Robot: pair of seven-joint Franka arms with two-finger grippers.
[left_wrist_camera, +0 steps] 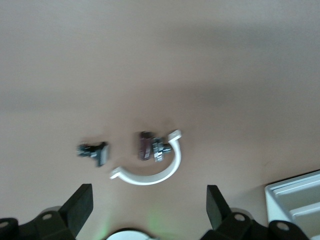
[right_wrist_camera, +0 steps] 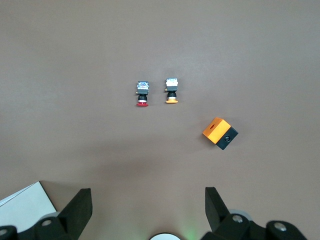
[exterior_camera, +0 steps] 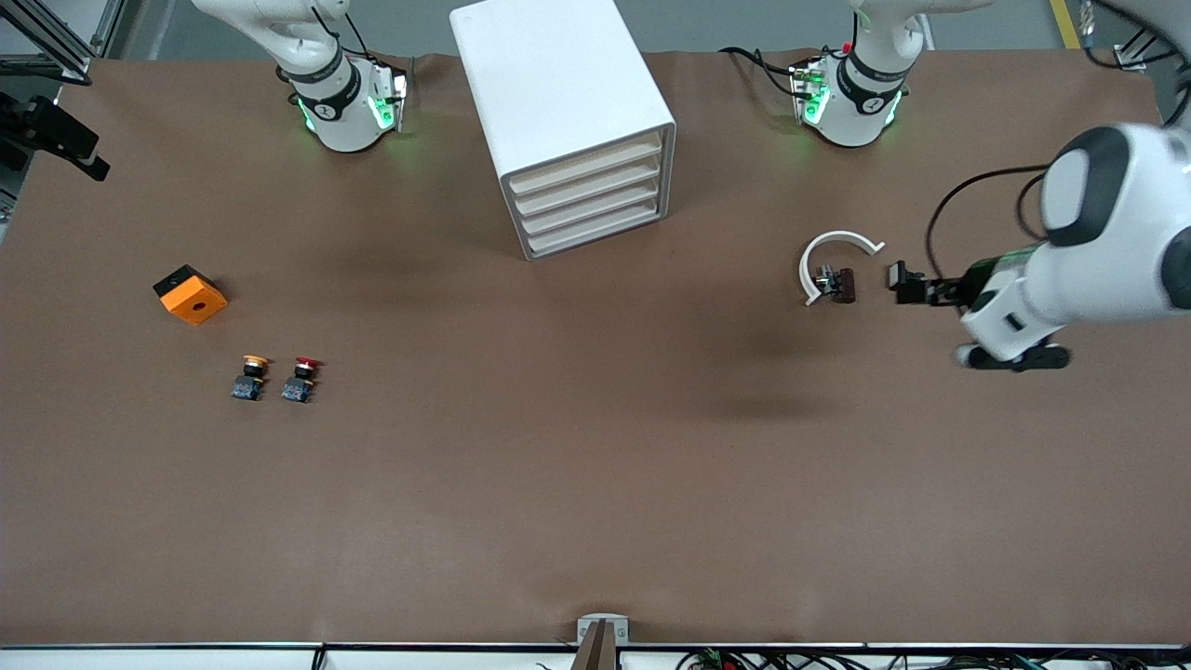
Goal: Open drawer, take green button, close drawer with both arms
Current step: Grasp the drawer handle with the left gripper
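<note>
The white drawer cabinet point(exterior_camera: 568, 130) stands between the arm bases, and its drawers point(exterior_camera: 595, 205) are all shut. Its corner also shows in the left wrist view point(left_wrist_camera: 295, 200) and in the right wrist view point(right_wrist_camera: 25, 202). The green-capped button is hidden. My left gripper point(exterior_camera: 1014, 356) hangs open and empty over the table toward the left arm's end; the left wrist view shows it point(left_wrist_camera: 149, 207) with nothing between its fingers. My right gripper point(right_wrist_camera: 147, 207) is open and empty, high above the table, and shows at the left edge of the front view.
A white C-shaped ring point(exterior_camera: 837, 261) lies near my left gripper with a small dark metal part point(exterior_camera: 836, 284) in it and a small black part point(exterior_camera: 903, 282) beside it. Toward the right arm's end lie a yellow-capped button point(exterior_camera: 249, 377), a red-capped button point(exterior_camera: 301, 379) and an orange box point(exterior_camera: 191, 295).
</note>
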